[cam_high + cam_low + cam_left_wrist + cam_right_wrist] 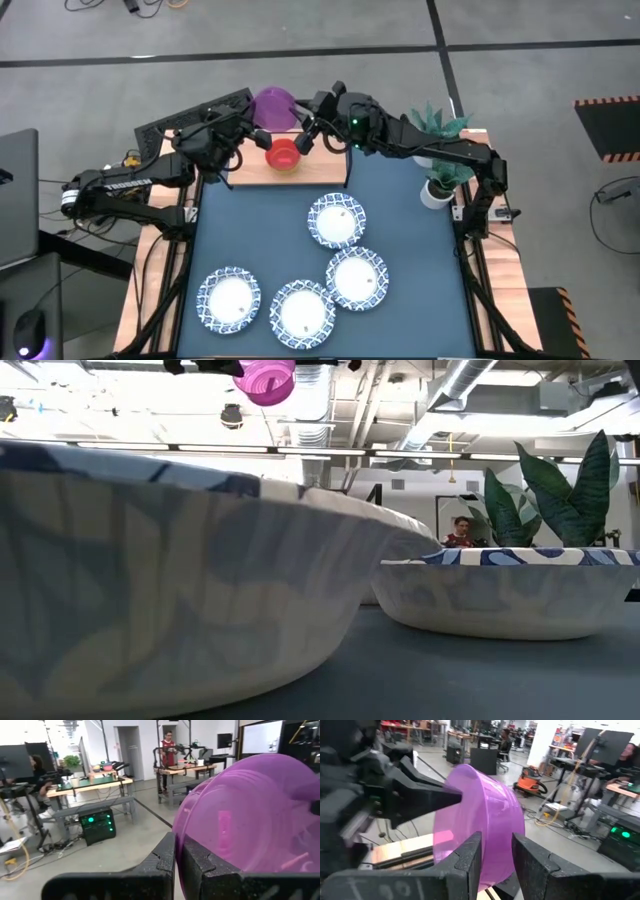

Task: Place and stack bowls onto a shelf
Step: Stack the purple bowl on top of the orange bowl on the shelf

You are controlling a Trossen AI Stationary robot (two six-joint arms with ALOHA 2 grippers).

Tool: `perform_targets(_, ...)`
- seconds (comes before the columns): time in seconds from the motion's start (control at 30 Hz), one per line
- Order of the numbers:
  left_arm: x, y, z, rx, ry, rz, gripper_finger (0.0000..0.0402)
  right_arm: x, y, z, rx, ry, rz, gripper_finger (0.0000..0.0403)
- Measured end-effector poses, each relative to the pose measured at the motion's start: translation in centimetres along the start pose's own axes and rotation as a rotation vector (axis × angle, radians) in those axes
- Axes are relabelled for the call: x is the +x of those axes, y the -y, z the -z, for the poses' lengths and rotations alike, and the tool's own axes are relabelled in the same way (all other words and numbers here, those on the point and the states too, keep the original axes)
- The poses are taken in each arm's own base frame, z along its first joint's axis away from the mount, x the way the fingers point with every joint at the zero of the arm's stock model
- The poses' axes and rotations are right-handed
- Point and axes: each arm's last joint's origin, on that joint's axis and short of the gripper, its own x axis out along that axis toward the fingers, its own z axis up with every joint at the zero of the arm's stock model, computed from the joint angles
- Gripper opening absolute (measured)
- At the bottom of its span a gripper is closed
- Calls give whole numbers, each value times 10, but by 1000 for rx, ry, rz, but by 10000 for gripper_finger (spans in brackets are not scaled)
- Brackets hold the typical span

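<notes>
My left gripper [257, 131] is shut on the magenta-purple bowl [273, 105], held on its side high above the far end of the table; the bowl also shows at the top of the low view [265, 380]. My right gripper [497, 862] is open at the bowl's other side [480, 830], a finger on either side of its lower part. The red bowl [284, 154] sits upright on the wooden shelf [240, 168] below them. Four white blue-rimmed bowls [337, 220] rest on the blue table. The green and yellow-green bowls are out of view. My left gripper pinches the purple bowl's rim [181, 851] between its two fingers, one finger [167, 862] outside the wall and one [200, 867] inside. It comes level from the table's left. The bowl is lifted clear and lies on its side. I cannot tell whether my right gripper touches the bowl.
A potted plant in a white pot [436, 190] stands at the table's right far corner. A dark keyboard-like board [190, 118] lies behind the shelf on the left. The white bowls fill the table's middle and near part. People stand in the room beyond [168, 747].
</notes>
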Motion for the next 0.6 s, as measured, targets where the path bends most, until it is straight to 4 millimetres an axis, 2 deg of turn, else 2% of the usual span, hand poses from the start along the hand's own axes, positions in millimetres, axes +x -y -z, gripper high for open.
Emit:
perform_targets(0.13,0,1,0,-6,4,32,0,1,2,1,-2,-9,23,108)
perform_targets(0.4,0,2,0,-5,9,88,2,1,6,4,-6,-43,69,25)
perform_targets(0.6,0,4,0,7,16,146,8,2,8,5,-8,-55,88,23)
